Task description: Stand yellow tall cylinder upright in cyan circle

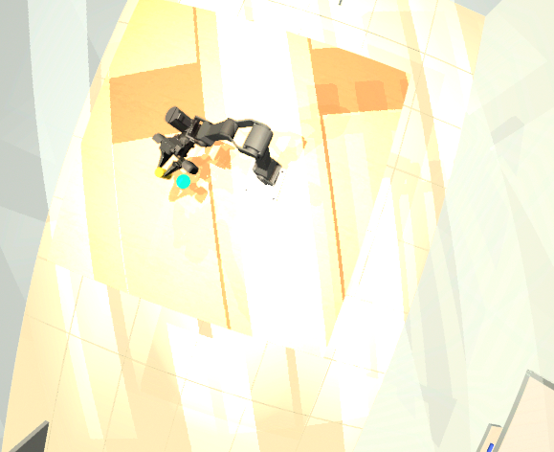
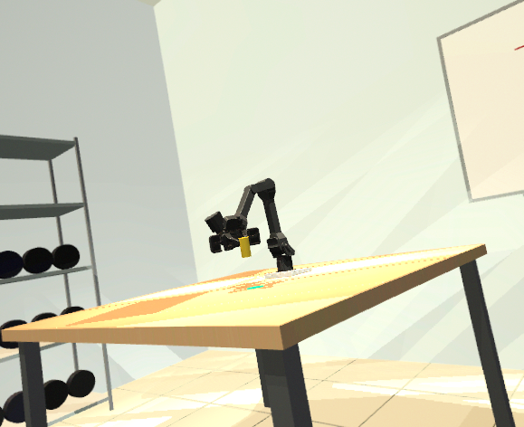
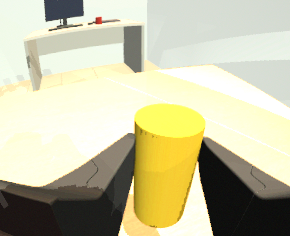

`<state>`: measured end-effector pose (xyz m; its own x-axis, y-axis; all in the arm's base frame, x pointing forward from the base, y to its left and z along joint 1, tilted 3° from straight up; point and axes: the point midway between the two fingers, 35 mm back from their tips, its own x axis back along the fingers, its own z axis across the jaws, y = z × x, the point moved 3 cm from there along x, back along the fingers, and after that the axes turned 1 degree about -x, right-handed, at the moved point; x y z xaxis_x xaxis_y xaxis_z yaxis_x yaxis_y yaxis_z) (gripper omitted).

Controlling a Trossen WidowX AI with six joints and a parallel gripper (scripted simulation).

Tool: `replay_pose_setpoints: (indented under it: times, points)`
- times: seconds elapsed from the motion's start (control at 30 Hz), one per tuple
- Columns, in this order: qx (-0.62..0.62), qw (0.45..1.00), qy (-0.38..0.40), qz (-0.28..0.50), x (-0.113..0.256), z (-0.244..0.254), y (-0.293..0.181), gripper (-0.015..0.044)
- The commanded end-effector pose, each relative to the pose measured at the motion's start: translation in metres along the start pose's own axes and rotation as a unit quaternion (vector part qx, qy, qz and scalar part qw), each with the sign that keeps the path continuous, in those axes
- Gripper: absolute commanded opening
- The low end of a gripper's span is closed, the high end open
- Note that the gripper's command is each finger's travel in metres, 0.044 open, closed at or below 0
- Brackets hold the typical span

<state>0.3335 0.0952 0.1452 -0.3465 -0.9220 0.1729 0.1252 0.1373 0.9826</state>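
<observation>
The yellow tall cylinder (image 1: 160, 171) (image 2: 244, 247) (image 3: 163, 172) is held in the air, close to upright with a slight tilt in the exterior view. My gripper (image 1: 164, 171) (image 2: 243, 240) (image 3: 167, 143) is shut on it, one finger on each side, as the wrist view shows. The cylinder's lower end is well above the table. The cyan circle (image 1: 183, 181) (image 2: 255, 287) lies flat on the table; in the top view it appears just right of and slightly below the cylinder. The circle does not show in the wrist view.
The wooden table (image 1: 155, 272) (image 2: 234, 317) carries the arm, its base (image 1: 267, 174) (image 2: 285, 263) right of the circle in the top view. Strong light and shadow patches cover the top. A weight rack (image 2: 87, 238) and a desk (image 3: 88, 30) stand beyond the table.
</observation>
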Motion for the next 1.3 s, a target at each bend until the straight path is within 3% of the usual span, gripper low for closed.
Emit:
replay_pose_setpoints:
  times: [0.0,1.0,1.27]
  points:
    - [0.003,1.0,0.005,-0.008,0.003,0.004,0.0,0.0105]
    - [0.019,0.999,0.02,-0.03,0.013,0.015,-0.003,0.0105]
    - [0.019,0.999,0.02,-0.03,0.008,0.01,-0.027,0.0105]
